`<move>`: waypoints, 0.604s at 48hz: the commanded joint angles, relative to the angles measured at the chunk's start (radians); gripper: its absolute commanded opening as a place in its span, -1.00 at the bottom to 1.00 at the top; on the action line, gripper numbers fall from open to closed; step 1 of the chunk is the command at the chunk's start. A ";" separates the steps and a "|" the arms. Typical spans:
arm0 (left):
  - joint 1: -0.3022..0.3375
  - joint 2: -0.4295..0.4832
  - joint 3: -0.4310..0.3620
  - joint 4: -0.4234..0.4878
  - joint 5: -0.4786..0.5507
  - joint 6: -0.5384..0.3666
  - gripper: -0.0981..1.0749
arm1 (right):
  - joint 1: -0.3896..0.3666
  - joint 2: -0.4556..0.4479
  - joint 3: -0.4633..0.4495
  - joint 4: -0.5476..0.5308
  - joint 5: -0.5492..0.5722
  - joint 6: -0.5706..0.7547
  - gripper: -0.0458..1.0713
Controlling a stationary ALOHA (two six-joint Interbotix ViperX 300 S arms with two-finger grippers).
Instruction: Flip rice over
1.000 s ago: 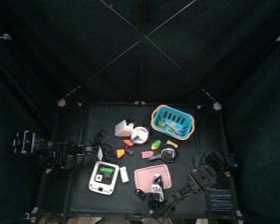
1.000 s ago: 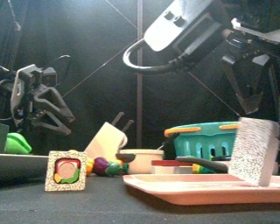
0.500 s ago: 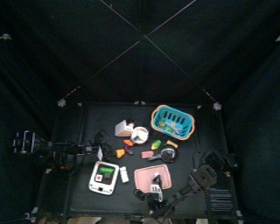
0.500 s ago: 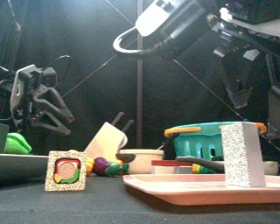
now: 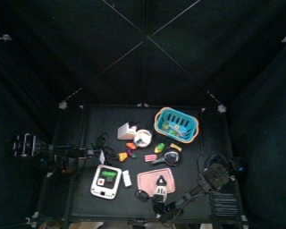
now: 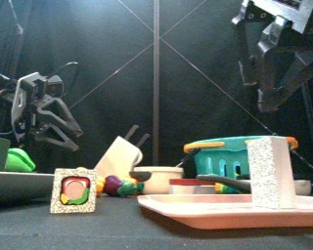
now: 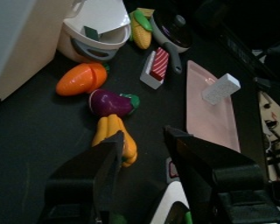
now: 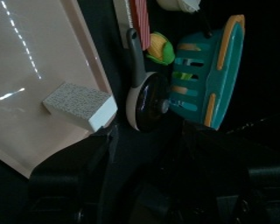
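The tray (image 6: 211, 209) is a flat salmon-pink rectangle lying at the table's front right, also seen in the top view (image 5: 150, 182) and the left wrist view (image 7: 209, 114). The rice, a white speckled block (image 6: 269, 172), stands upright on it, touching no gripper. My right gripper (image 6: 268, 83) hangs open well above that block, with nothing between its jaws. From the right wrist, the block (image 8: 81, 105) sits on the pink surface (image 8: 31, 70). At the table's left my left gripper (image 7: 149, 166) is open and holds nothing, away from the rice.
A white-and-green packet (image 5: 106, 182) lies left of the rice. A teal basket (image 5: 177, 122) stands at the back right. An orange fruit (image 7: 80, 79), a purple eggplant (image 7: 111, 102), a yellow piece (image 7: 115, 140), a white cup (image 7: 94, 31) and a dark pan (image 8: 143, 101) crowd the middle.
My right gripper has risen away from the white block. The block, tilted a second ago, now stands upright on its own. The left arm has not moved.
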 commanded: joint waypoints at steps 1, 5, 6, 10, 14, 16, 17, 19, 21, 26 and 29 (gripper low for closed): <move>-0.003 -0.003 -0.009 0.000 -0.003 0.003 0.54 | 0.005 -0.072 0.011 -0.015 -0.011 0.041 0.74; -0.003 -0.003 -0.009 0.000 -0.003 0.003 0.54 | 0.011 -0.098 0.031 -0.038 -0.038 0.114 0.74; -0.003 -0.003 -0.009 0.002 -0.003 0.003 0.54 | 0.012 -0.106 0.037 -0.046 -0.046 0.133 0.74; -0.003 -0.003 -0.009 0.000 -0.003 0.003 0.54 | 0.021 -0.137 0.064 -0.074 -0.080 0.213 0.74; -0.003 -0.003 -0.009 0.002 -0.003 0.003 0.54 | 0.029 -0.161 0.103 -0.083 -0.095 0.285 0.74; -0.003 -0.003 -0.009 0.002 -0.003 0.003 0.54 | 0.032 -0.173 0.130 -0.081 -0.103 0.327 0.74; -0.003 -0.003 -0.009 0.000 -0.003 0.003 0.54 | 0.032 -0.179 0.141 -0.080 -0.104 0.342 0.74; -0.003 -0.003 -0.009 0.002 -0.003 0.002 0.54 | 0.035 -0.190 0.160 -0.077 -0.114 0.376 0.74; -0.003 -0.003 -0.009 0.002 -0.005 0.002 0.54 | 0.038 -0.204 0.178 -0.080 -0.124 0.417 0.74; -0.003 -0.003 -0.009 0.002 -0.003 0.002 0.54 | 0.052 -0.247 0.224 -0.098 -0.175 0.538 0.74; -0.003 -0.003 -0.011 0.000 -0.003 0.002 0.54 | 0.061 -0.270 0.255 -0.118 -0.202 0.614 0.74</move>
